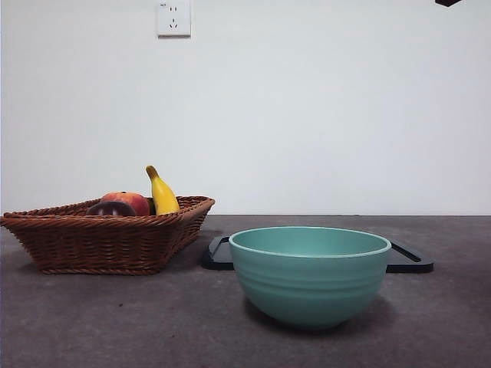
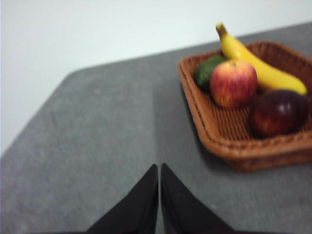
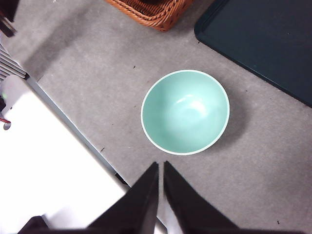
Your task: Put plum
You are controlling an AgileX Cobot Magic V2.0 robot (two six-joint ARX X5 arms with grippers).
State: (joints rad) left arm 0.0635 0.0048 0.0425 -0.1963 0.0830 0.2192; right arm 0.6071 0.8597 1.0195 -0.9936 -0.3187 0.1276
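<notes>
— Grippers first, please: how do the two arms stand?

— Left gripper (image 2: pixel 159 168) hangs over bare grey table (image 2: pixel 107 141), its two black jaws pressed together to one thin seam and holding nothing. The basket is ahead of its tips and off to one side, well apart from them. Right gripper (image 3: pixel 161 165) is high up and looks down at a slant; its jaws are also closed together and empty. The green bowl (image 3: pixel 185 112) sits just ahead of its tips, far below them.

— And the plum?

— The plum (image 2: pixel 279 112) lies in the wicker basket (image 2: pixel 229 141), at the part of the basket nearest to the left gripper, beside a red-yellow fruit (image 2: pixel 233 83). Behind them a banana (image 2: pixel 258 68) lies slanted, and a dark green fruit (image 2: pixel 208 70) shows at the far corner (it is blurred, I cannot tell what kind). No gripper touches any of them.

— What about the surface and the room?

— In the front view the table is dark grey and matt. The basket stands on it, and the bowl stands apart from it and nearer to the camera. A flat black tray (image 1: pixel 410 261) lies behind the bowl. The wall behind is plain white, with a white socket (image 1: pixel 173 17) high on it. One black tip (image 1: pixel 447 2) of an arm shows at an upper corner (which arm, this view does not tell).
</notes>
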